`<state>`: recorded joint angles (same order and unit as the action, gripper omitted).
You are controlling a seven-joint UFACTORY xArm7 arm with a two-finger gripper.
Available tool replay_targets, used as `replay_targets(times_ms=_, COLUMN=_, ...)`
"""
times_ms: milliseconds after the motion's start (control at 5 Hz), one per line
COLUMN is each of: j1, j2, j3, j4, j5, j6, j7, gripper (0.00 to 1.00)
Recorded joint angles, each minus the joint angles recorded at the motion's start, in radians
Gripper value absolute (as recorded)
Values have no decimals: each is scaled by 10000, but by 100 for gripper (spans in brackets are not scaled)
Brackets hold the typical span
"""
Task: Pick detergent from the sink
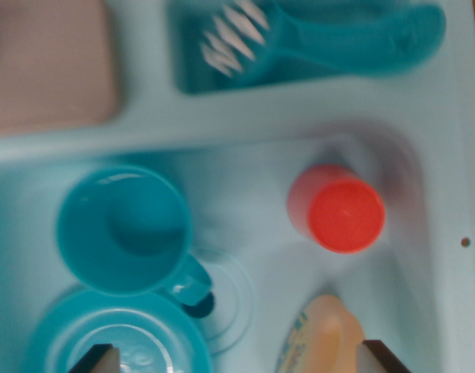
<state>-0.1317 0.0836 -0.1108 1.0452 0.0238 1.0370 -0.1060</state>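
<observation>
Wrist view: detergent (323,339) in sink (245,159)

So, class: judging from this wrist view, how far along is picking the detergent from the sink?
Early. Done: the gripper is positioned above the sink, fingertips apart. In hand: nothing; the detergent bottle lies in the basin beside one fingertip, ungrasped. Left: closing on it and lifting it out.

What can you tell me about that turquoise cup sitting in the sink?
The turquoise plastic cup stands upright in the pale blue sink basin, seen from above, so you look straight into its empty, glossy interior. It has a round rim and a small loop handle at its lower right. Its lower edge overlaps the turquoise round plate beneath it in the picture; whether they touch is unclear. Nothing is holding it.
</observation>
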Motion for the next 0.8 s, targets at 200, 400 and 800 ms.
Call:
replay_targets(times_ms=200, j1=-79, j2=55, j3=-84, j4=-380, j5=2, j6=-407, j7=-84, gripper=0)
replay_targets(times_ms=400, j1=-79, j2=55, j3=-84, j4=-380, j5=2, j6=-407, j7=-84, gripper=0)
replay_targets(times_ms=800, j1=-148, j2=103, j3=-158, j4=-713, j5=4, j6=-763, j7=-159, gripper=0)
